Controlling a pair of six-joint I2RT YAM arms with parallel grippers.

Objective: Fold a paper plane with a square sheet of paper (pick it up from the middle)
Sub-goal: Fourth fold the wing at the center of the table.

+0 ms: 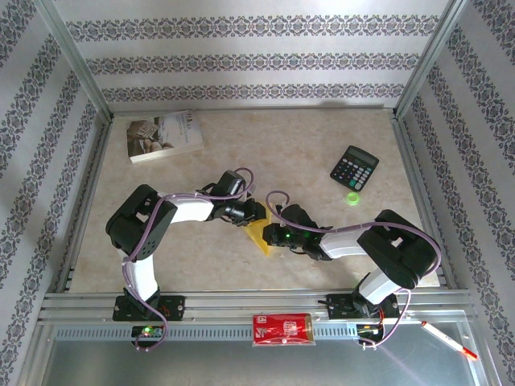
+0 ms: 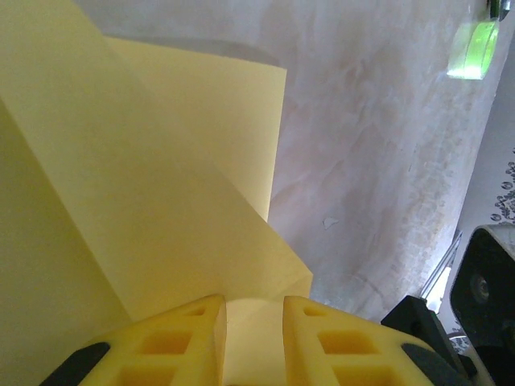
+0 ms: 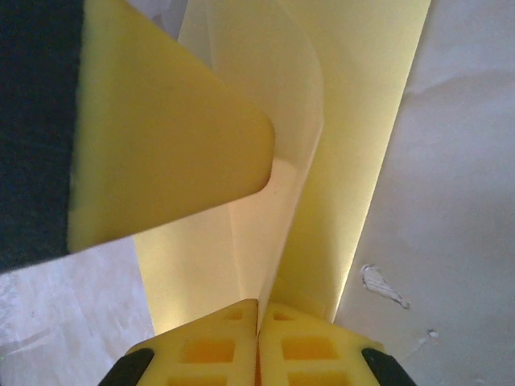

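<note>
Pinching square sheet of paper point(image 3: 354, 121): right gripper point(image 3: 259, 314), jaws closed on a raised fold just ahead. Left gripper point(image 2: 253, 310): fingers slightly apart, paper lying in the gap; grip cannot be told. Paper's straight edge runs ahead-right of each gripper, with bare table point(image 3: 459, 201) beyond, open toward the calculator point(image 1: 354, 168).

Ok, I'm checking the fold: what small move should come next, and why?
Probably close the left end effector: its fingers stand apart around the square sheet of paper, while the right end effector pinches the fold shut.
</note>
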